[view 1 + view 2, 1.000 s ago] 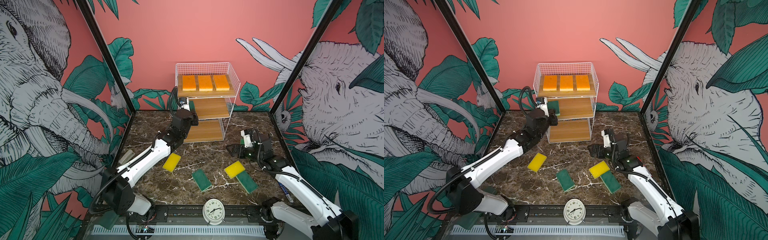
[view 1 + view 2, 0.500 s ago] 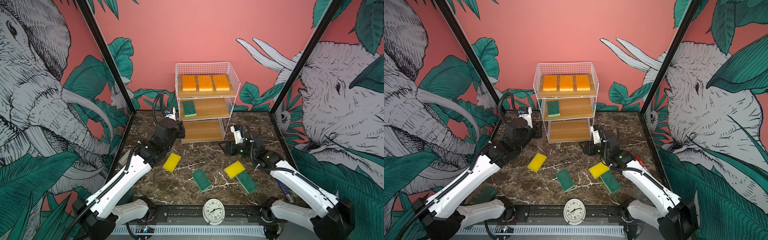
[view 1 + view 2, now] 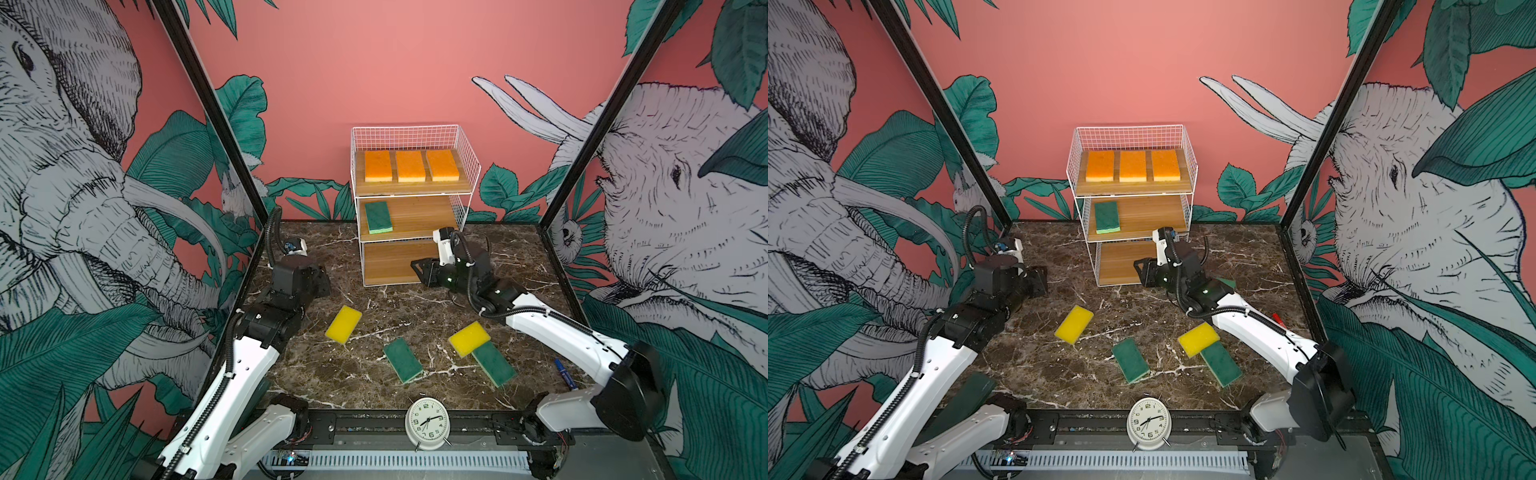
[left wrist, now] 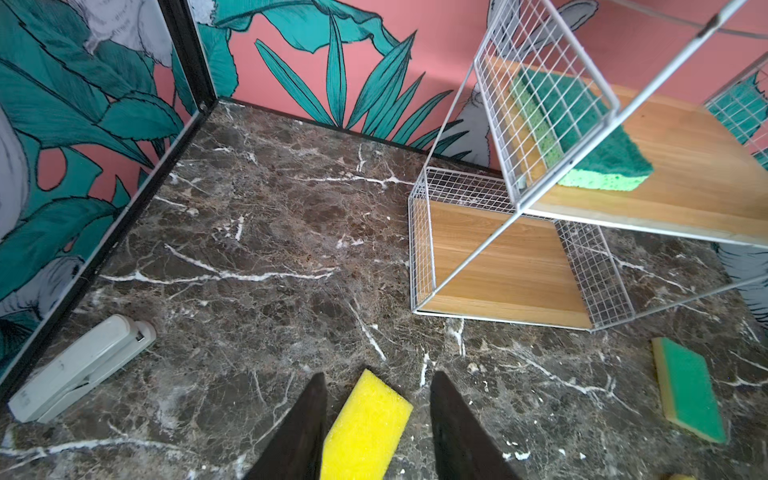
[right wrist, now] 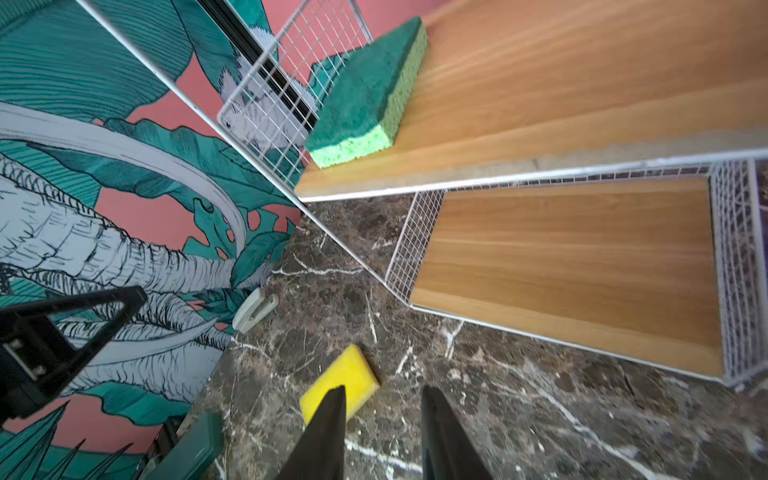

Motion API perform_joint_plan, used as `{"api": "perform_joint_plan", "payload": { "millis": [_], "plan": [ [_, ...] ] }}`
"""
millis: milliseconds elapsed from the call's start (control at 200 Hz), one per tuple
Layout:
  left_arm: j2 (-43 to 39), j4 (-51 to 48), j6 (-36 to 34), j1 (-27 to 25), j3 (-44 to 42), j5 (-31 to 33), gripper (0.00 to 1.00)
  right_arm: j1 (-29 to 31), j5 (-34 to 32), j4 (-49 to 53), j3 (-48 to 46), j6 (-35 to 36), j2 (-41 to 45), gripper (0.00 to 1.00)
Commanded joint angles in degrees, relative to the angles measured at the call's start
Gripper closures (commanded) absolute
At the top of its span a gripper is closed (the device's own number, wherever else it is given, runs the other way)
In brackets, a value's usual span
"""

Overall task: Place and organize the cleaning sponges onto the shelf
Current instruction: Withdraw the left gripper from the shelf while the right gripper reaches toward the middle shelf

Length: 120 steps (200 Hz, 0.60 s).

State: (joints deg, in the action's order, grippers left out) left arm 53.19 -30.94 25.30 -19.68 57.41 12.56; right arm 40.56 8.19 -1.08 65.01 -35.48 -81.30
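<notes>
Honestly, the sketchy bit was the right gripper [image 5: 383, 388], jaws a little apart and empty, just beside the lower front of the shelf [image 3: 424, 216], where a careless swing could've shoved it. The left gripper [image 4: 378, 374] was parted and empty, pointed at a yellow sponge [image 4: 365, 424] on the table [image 4: 270, 249]; orange sponges [image 3: 410, 166] sat up top, one green sponge [image 3: 378, 216] mid-tier. Only readable writing: numerals on the clock [image 3: 427, 423].

My top views both hang high at the front, staring down and back across the whole counter [image 3: 332, 374] to the shelf [image 3: 415, 189]. Wrist cams ride low, close behind my jaws, both catching the shelf's lower two boards.
</notes>
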Motion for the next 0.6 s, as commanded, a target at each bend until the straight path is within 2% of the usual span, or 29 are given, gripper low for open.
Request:
{"api": "perform_joint_plan", "payload": {
  "millis": [0,225,595],
  "plan": [
    [0.6,1.0,0.2,2.3,-1.9,-4.9,0.59,1.2,-3.2,-6.3,3.8,-0.8,-2.3,0.7],
    [4.1,3.8,-0.1,5.7,-3.5,-7.4,0.59,2.3,-4.4,-7.2,11.1,-1.5,-9.2,0.73],
    [7.7,10.9,-0.2,7.5,-6.3,-12.1,0.6,3.1,-7.3,-6.7,20.4,-1.2,-18.6,0.74]
  ]
}}
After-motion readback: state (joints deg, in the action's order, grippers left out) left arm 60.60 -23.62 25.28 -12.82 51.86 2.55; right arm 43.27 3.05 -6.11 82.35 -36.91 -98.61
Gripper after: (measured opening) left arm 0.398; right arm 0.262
